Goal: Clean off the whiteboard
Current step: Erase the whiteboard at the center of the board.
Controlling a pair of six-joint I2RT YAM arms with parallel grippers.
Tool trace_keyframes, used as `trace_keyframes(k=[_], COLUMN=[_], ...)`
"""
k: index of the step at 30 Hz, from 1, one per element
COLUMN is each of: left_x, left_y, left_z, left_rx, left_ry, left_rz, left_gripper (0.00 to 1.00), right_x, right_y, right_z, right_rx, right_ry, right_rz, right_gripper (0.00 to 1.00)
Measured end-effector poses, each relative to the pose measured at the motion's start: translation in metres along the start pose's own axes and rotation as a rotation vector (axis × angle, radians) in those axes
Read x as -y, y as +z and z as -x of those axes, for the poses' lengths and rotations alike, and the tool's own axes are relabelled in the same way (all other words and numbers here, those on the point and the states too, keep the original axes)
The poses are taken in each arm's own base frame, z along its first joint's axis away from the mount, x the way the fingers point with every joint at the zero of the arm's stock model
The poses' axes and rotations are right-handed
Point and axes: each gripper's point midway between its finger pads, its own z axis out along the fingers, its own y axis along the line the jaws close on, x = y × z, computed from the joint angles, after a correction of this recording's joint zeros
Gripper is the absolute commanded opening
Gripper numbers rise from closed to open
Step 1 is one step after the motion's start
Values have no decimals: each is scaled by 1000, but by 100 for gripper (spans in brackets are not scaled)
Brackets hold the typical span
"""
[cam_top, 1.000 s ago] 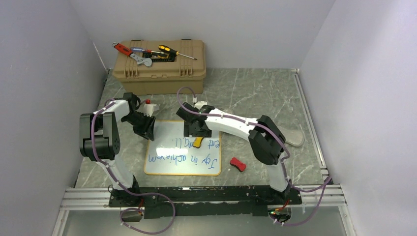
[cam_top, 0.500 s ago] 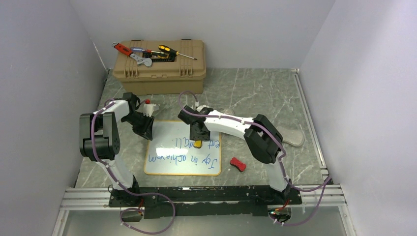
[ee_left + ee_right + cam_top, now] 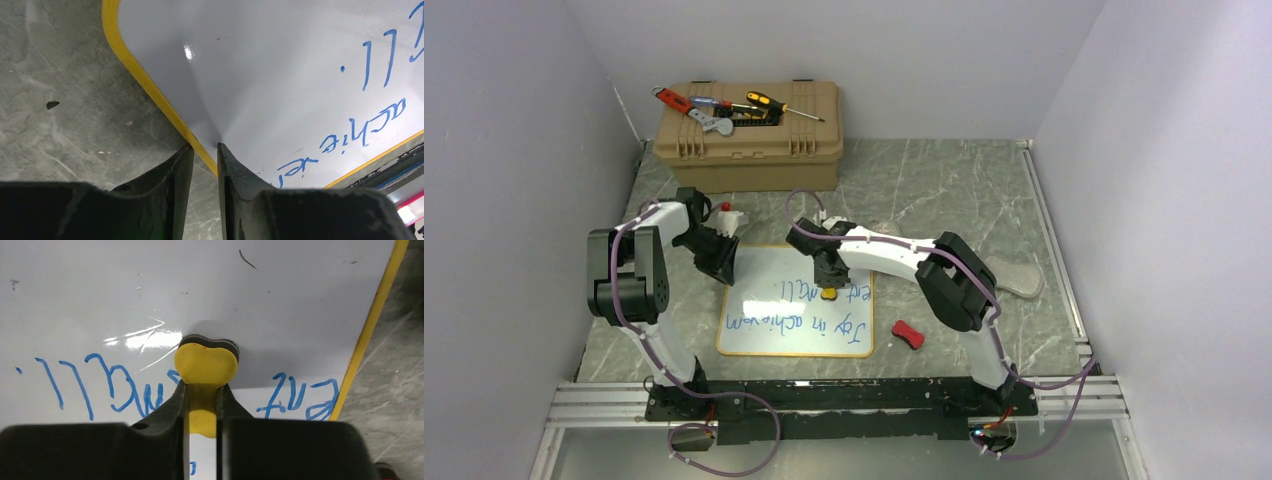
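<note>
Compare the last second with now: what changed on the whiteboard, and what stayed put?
The right gripper came down onto the whiteboard and closed on the yellow eraser lying there. The left gripper is closing on the board's left frame edge. The blue writing, the small red object right of the board and the toolbox did not move.

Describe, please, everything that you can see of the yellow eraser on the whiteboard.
The yellow eraser is small, with a rounded, lobed yellow top, plastic by its look, over a thin dark pad. It rests on the whiteboard, amid blue handwriting. The right pincer clamps its narrow waist from both sides.
</note>
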Motion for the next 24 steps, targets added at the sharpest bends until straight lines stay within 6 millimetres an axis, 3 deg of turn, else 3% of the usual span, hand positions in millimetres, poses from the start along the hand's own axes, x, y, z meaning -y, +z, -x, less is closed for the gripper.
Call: trace_keyframes(k=[8,19,22,24], left_x=[-3,-3,-3,-2], left_y=[2,2,1,1], left_z=[-2,-2,-2,-2], left_rx=[-28,-43,-44,-44], left_ry=[-3,-10,-11,-11], left_rz=[8,3,3,3], left_gripper=[23,15,10,8], right_x=[-7,-83,-92,-88], right_y=[-1,2,1,1], right_z=[1,3,-2,-4], right_rx=[-2,19,21,33], right_ry=[-55,-153,-167,-166], right_rz=[2,148,175,181], right_gripper=[0,0,0,0])
